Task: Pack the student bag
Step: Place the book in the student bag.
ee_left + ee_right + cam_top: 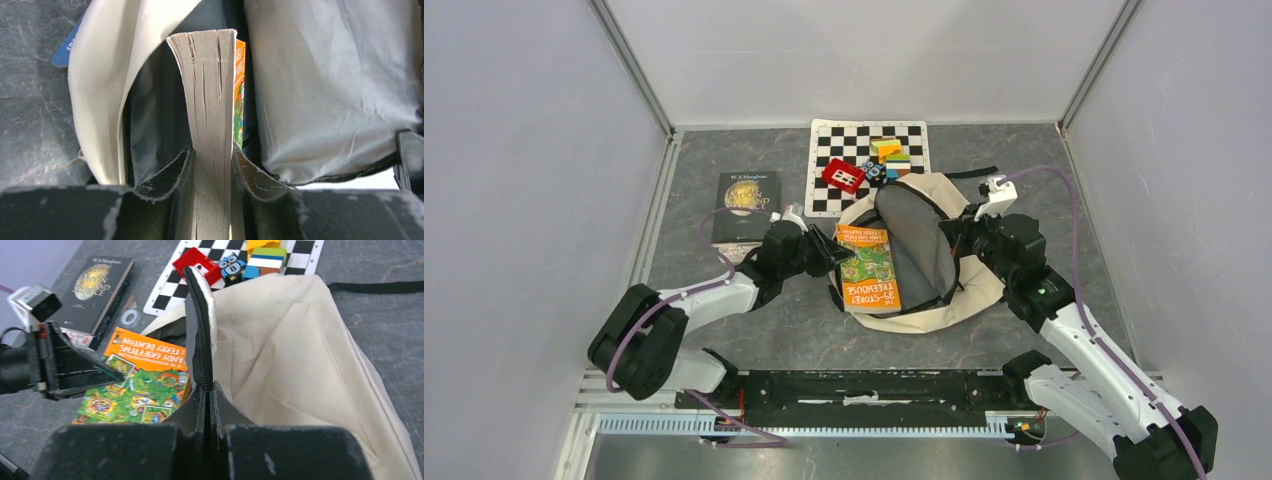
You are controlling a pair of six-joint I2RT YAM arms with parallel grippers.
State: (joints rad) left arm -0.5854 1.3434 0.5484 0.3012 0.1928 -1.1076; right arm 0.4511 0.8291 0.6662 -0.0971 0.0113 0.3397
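The student bag (924, 320) lies in the middle of the grey table (724, 330), its mouth spread wide, with grey lining showing inside the cream fabric and a black strap trailing off behind it. The right gripper (949, 235) sits at the bag's right rim. In the right wrist view its fingers (192, 412) are pressed together on the black zipper edge of the bag (300, 340), which stands up from between them.

The left gripper (829, 255) is at the opposite, left rim, clamped on an orange book (869, 268). In its wrist view the pale page block (210, 90) rises between the two pads, and the far end points into the gap between the cream wall (100, 90) and the lining. From above, the book rests across the left lip of the opening.

Behind the bag lies a black-and-white chessboard mat (914, 135), its near edge partly under the fabric.

The orange cover reads "STOREY TREEHOUSE" and, in the right wrist view, "ANDY GRIFFITHS & TERRY DENTON" (140, 385). A dark book (749, 200) lies flat to the left, well apart from the bag. "W.S. Maugham" is printed at its top, and the gold title is only partly legible — "MOON" stands out.

On the mat are a stack of coloured blocks (889, 155), a red block (843, 176) and a small owl figure (234, 267). A tape roll (131, 317) lies beside the dark book.
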